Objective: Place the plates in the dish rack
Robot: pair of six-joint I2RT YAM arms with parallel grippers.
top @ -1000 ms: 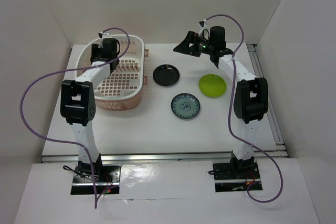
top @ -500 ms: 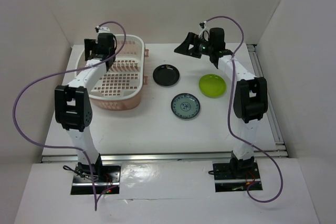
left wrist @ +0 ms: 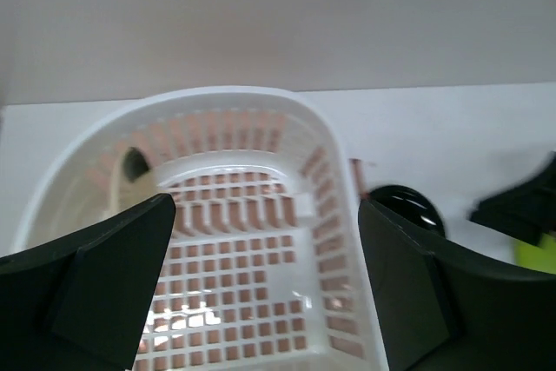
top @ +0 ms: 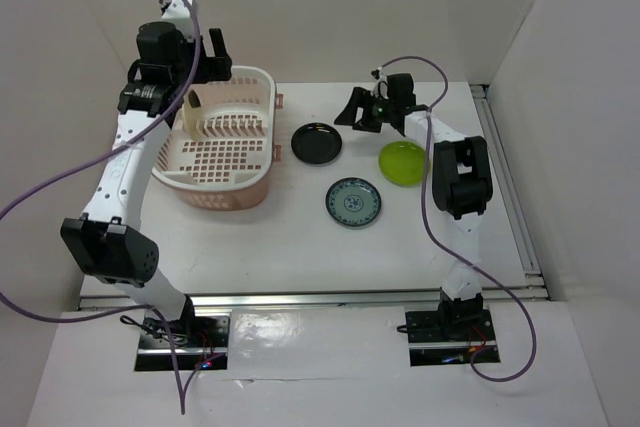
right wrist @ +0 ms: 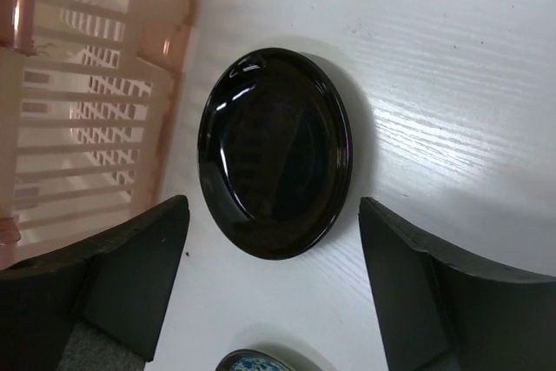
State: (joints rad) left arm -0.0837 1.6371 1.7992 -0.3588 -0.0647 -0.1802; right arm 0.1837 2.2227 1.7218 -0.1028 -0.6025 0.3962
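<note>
White table [top: 300, 247], walls [top: 300, 7]; left claw [left wrist: 265, 275] agape over dish rack [left wrist: 217, 95], right claw [right wrist: 274, 275] agape over black plate [right wrist: 274, 154].

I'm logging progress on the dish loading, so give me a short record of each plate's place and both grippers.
dish rack: on the table, left side
cream plate: upright inside the rack, near its left wall
black plate: flat on the table, beside the rack
green plate: flat on the table
blue-white plate: flat on the table
left gripper: open, empty, above the rack
right gripper: open, empty, above the black plate
plates loaded: one of four
</note>
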